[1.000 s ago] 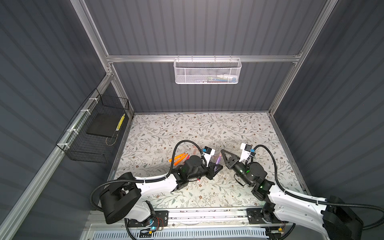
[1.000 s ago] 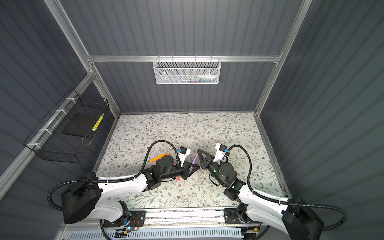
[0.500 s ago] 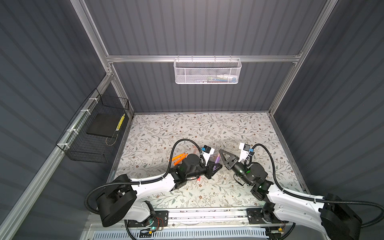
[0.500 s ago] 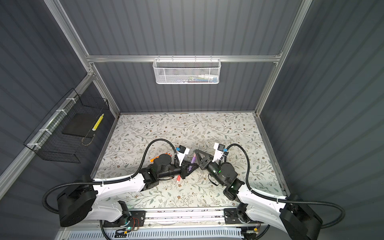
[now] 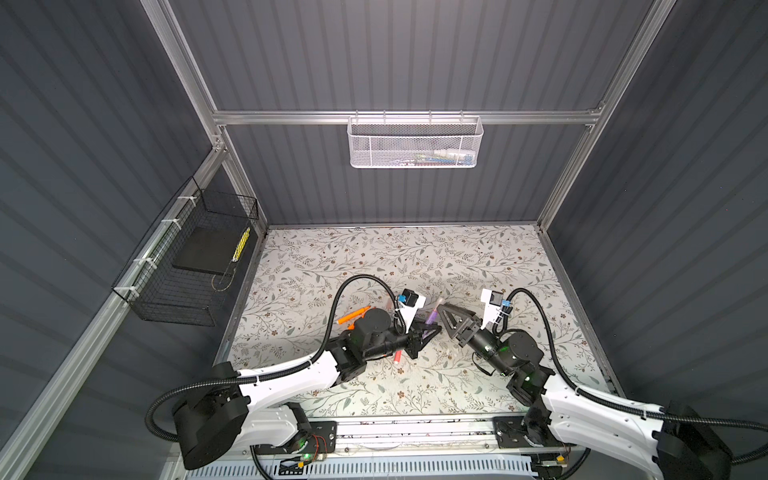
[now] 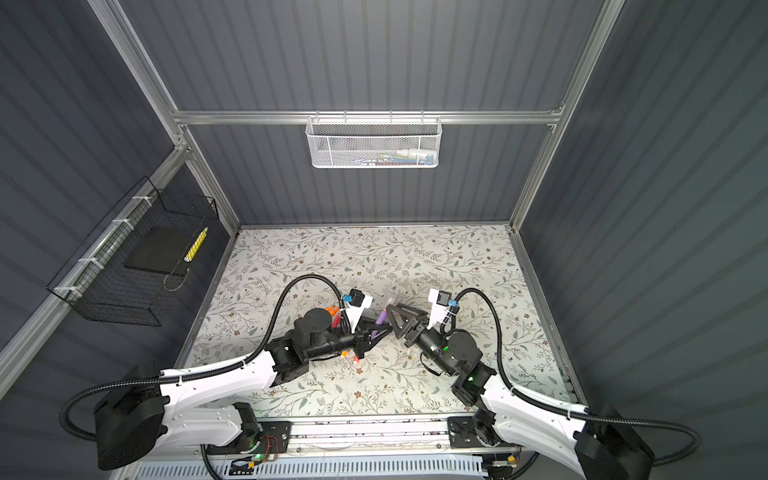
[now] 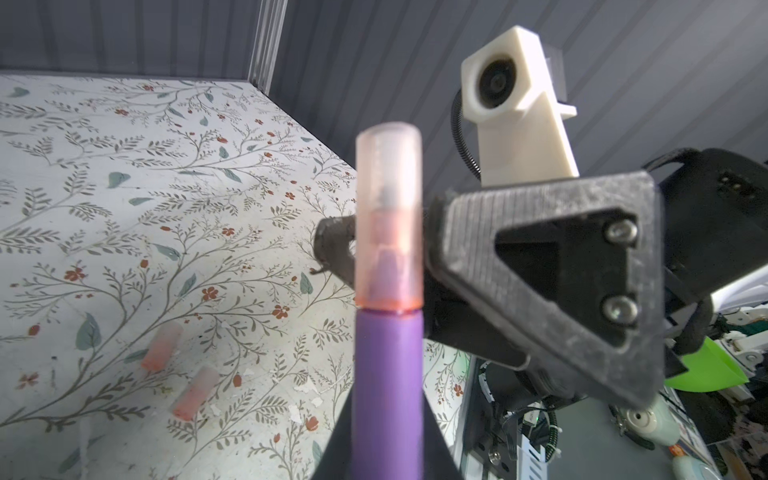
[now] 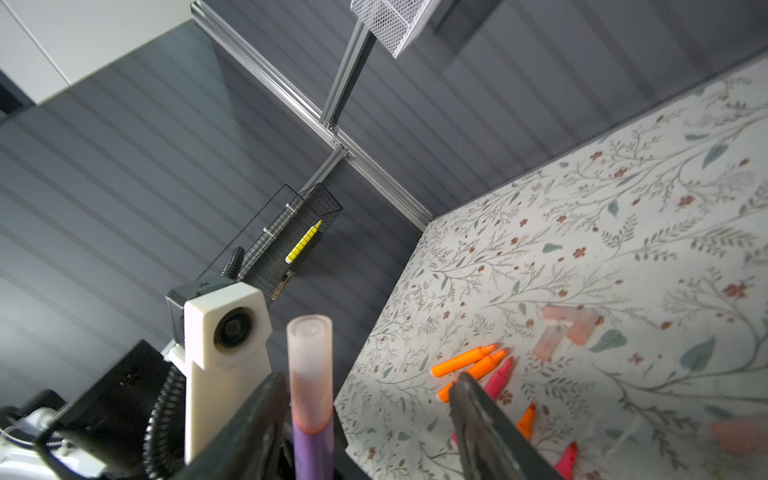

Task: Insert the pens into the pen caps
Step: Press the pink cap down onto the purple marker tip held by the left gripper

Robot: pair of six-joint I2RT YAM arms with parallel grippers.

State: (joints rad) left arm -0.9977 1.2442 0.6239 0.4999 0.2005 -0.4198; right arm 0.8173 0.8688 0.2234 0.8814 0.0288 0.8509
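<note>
My left gripper (image 5: 432,330) is shut on a purple pen (image 7: 388,374) that points up and away from the table. A pale pink translucent pen cap (image 7: 388,216) sits over the pen's tip. My right gripper (image 8: 368,386) is open. Its fingers (image 7: 540,270) stand on either side of the cap (image 8: 309,357), one close beside it and the other well apart. Both top views show the two grippers meeting at mid-table around the purple pen (image 6: 380,318). Orange pens (image 8: 465,359) and pink pens (image 8: 498,382) lie on the floral mat. Loose pen caps (image 8: 569,324) lie beyond them, and two loose pen caps (image 7: 162,347) lie near mid-table.
A white mesh basket (image 5: 415,143) hangs on the back wall. A black wire basket (image 5: 195,270) with a yellow marker hangs on the left wall. An orange pen (image 5: 353,316) and a pink pen (image 5: 398,356) lie beside and under the left arm.
My right gripper has opened and let go of the cap, which stays on the purple pen. The left gripper has risen slightly. The left gripper still holds the pen.
</note>
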